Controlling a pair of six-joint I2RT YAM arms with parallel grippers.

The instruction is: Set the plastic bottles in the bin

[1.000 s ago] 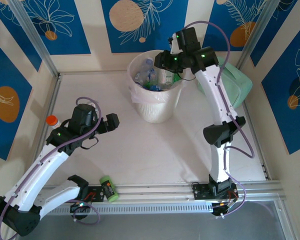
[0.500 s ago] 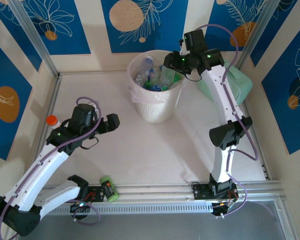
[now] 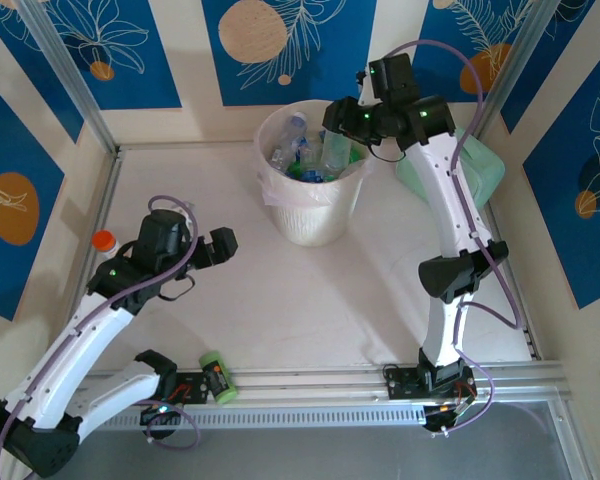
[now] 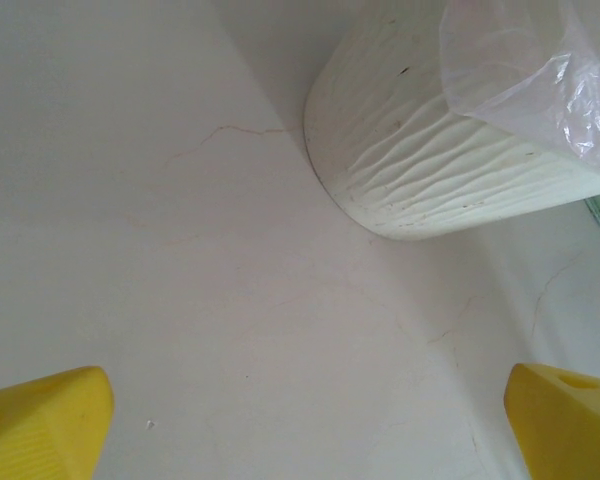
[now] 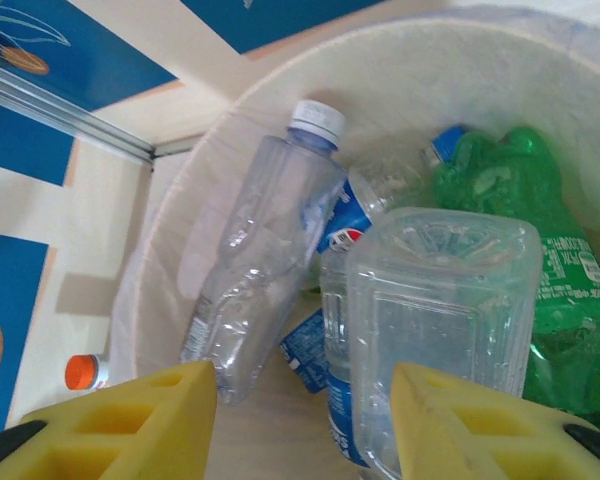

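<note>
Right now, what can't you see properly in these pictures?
- Right wrist view: how many plastic bottles lie in the bin; top ones cover the rest.
- Top view: the mint-green case, partly behind the right arm.
- Top view: the green can, label too small to read.

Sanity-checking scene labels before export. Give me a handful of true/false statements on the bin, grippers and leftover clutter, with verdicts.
1. The left gripper is open with nothing between its fingers. True.
2. The bin lies tipped on its side. False: it stands upright.
3. A green bottle lies in the bin. True.
4. The orange-capped jar is in the bin. False: it sits on the table near the left wall.
5. The right gripper rests on the table. False: it hangs over the bin, jaws apart.
</note>
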